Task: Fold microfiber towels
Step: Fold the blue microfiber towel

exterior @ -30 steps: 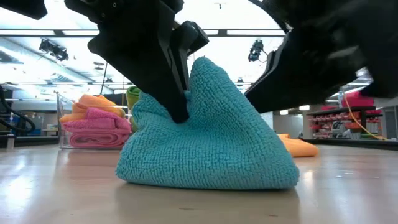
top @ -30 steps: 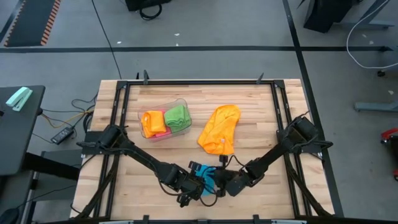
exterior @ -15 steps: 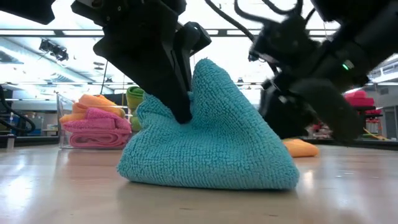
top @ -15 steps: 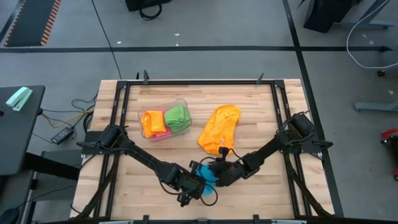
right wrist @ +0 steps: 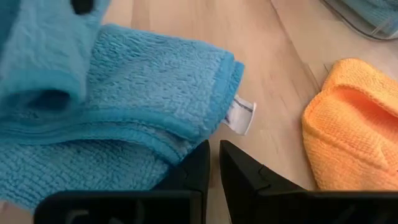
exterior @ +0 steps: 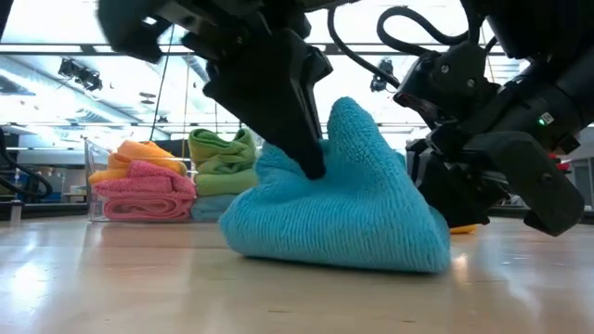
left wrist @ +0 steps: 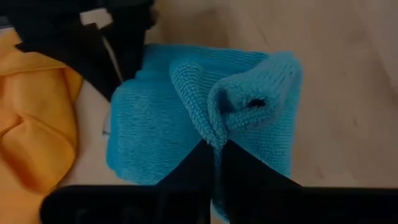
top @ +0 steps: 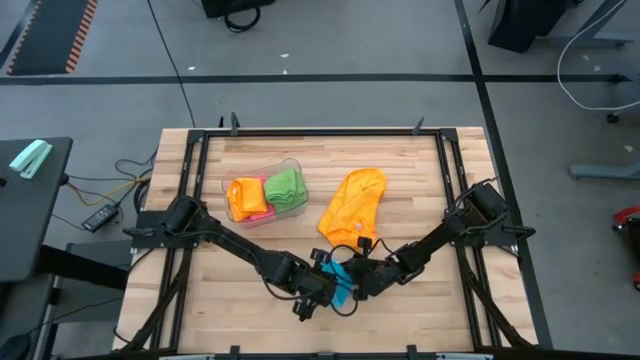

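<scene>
A pale wooden worktop [top: 250, 250] carries everything here. At its near edge the left gripper [left wrist: 214, 144] has its jaws pinching a raised fold of the sky-blue towel [exterior: 343, 218], pulling it into a peak. The right gripper [right wrist: 213, 155], jaws pressed together, rests at the towel's edge by its white tag [right wrist: 240, 114]. An orange towel [top: 354, 207] lies just beyond, its long axis running away from the arms.

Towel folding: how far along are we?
Done: folded orange, pink and green towels sit in the clear tub. In hand: the left gripper is shut on a raised fold of the blue towel near the table's front edge, with the right gripper shut, its tips at that towel's edge. Left: finishing the blue one, then the loose orange towel mid-table.
</scene>
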{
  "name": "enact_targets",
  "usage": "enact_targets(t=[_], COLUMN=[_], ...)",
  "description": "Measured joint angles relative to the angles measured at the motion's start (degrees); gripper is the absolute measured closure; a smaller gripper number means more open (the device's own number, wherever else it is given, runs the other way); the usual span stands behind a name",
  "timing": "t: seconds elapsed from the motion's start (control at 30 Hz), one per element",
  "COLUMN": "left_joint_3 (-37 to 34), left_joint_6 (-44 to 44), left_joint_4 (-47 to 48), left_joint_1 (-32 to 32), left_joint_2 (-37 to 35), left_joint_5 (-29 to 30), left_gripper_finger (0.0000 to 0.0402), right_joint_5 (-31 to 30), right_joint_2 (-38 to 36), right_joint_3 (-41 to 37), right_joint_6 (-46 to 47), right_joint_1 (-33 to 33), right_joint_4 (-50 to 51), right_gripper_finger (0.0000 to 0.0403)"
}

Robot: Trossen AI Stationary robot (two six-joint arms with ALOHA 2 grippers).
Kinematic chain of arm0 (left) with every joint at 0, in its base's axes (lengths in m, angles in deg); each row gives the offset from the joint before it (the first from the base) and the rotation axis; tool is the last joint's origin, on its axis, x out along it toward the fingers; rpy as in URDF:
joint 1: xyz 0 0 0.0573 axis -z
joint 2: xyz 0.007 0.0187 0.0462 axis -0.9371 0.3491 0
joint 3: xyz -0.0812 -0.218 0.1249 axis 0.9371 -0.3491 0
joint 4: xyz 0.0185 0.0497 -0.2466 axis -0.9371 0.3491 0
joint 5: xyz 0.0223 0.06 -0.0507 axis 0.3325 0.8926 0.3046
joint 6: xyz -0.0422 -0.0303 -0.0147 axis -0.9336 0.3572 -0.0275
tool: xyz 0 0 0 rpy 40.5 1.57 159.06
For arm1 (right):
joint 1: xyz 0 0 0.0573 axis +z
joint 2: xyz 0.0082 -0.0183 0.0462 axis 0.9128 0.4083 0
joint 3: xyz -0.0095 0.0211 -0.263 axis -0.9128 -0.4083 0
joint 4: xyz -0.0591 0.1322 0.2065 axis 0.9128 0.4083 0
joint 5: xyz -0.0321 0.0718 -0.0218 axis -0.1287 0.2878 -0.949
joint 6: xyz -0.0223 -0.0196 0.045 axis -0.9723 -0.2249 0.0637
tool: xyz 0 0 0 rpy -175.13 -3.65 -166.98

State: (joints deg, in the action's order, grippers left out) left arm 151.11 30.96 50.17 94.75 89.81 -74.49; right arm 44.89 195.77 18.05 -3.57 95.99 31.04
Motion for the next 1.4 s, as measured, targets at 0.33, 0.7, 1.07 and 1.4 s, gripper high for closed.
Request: enact_targets(t=[0.33,0.7,1.07,1.4], left_joint_3=[2.23,2.26,2.26,2.26], left_joint_6=[-3.04,-4.36,-4.56,-4.5], left_joint_4=[2.84,3.08,2.31,2.11], left_joint_1=[1.59,2.15,2.74,2.64], left_joint_2=[-0.09,-0.09,-0.09,-0.07], left_joint_5=[-6.24,-6.23,-6.24,-6.24], left_gripper_finger=[0.0368,0.0363,0.0372,0.0374], right_joint_5=[-0.81,-12.09,-17.78,-9.81], right_joint_2=[-4.31,-8.7,-0.43,5.53], right_joint_3=[0.29,0.97,1.01,1.04], right_joint_6=[0.69,-1.14,-5.61,-2.3], right_joint_1=[0.62,9.35,7.79,5.9], right_joint_4=[8.24,2.83,-9.82,-16.25], right_gripper_finger=[0.0357,0.0358,0.0358,0.0358])
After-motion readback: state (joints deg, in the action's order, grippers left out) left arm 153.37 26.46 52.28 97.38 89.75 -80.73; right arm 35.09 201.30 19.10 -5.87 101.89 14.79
